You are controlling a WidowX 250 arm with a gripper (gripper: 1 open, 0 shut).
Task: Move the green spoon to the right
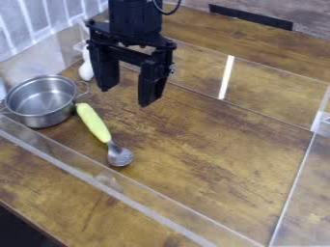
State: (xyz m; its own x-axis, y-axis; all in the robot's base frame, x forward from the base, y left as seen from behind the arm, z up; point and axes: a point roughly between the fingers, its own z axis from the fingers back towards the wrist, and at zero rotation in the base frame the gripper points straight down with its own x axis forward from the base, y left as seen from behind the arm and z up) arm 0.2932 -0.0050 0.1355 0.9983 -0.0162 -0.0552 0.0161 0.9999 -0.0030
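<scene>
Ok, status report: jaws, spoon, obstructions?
Jaws apart, nothing between them. Green spoon on the table, ungripped, right of the steel pot. Nothing visible blocking its right side.

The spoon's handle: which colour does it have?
The handle is yellow-green, seen best in the camera view.

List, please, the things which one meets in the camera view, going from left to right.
Steel pot, then the spoon with the yellow-green handle, then the black gripper. The white bottle-shaped object overlaps with this order unclearly, so I leave it out.
</scene>
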